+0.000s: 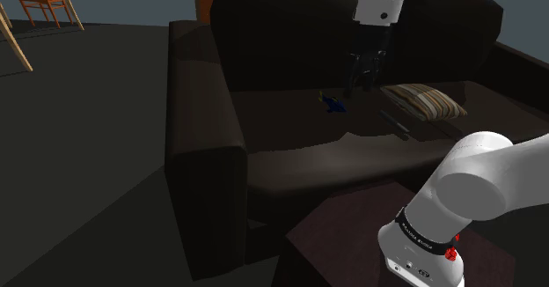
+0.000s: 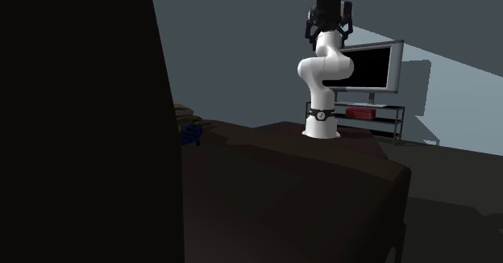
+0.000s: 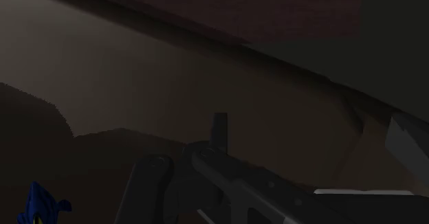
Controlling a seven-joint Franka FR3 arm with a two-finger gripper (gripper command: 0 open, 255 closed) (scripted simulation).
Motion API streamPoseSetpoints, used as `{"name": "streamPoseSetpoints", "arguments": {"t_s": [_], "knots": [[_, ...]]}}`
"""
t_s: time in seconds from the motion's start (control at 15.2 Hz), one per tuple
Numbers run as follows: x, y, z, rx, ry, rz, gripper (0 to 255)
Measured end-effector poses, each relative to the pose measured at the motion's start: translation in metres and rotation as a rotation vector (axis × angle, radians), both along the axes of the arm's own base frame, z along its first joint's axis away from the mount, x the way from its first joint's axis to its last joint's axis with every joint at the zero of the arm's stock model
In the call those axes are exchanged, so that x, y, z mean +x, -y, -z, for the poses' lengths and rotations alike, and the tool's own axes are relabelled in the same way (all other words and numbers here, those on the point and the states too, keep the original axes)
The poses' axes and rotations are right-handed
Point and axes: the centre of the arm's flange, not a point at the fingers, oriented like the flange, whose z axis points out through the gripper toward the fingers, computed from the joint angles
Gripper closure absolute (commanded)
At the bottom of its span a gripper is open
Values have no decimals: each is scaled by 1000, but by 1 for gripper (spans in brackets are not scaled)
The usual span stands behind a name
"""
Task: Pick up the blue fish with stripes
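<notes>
Jaws stand open and empty: in the shoulder view the two fingers point down with a clear gap and nothing between them. They hang over the sofa (image 1: 202, 153) seat, just off the left end of the striped cushion (image 1: 424, 100) as that view shows it. Being spread this wide suits an approach, I judge, since they have to straddle a small thing before they close.

The blue fish (image 1: 333, 105) lies low on the seat, a little further from the cushion on that same side, touching neither the cushion nor the jaws. In the wrist view it sits at the very corner, so the hand is not yet lined up over it. Its stripes are too small to make out.

A long dark grey object (image 3: 275, 188), which I cannot identify, lies on the seat close beside the cushion and nearer the jaws than the fish. The next move probably calls for a sideways shift away from the cushion before descending; otherwise the fingers could catch that object, or press into the soft seat.
</notes>
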Motion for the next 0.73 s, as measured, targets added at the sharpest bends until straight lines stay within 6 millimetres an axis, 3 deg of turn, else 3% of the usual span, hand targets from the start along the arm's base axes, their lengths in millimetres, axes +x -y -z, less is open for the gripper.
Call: {"name": "streamPoseSetpoints", "arguments": {"t_s": [0.26, 0.73], "knots": [[11, 17, 16, -9, 11, -6, 0], [44, 77, 64, -39, 51, -26, 0]]}}
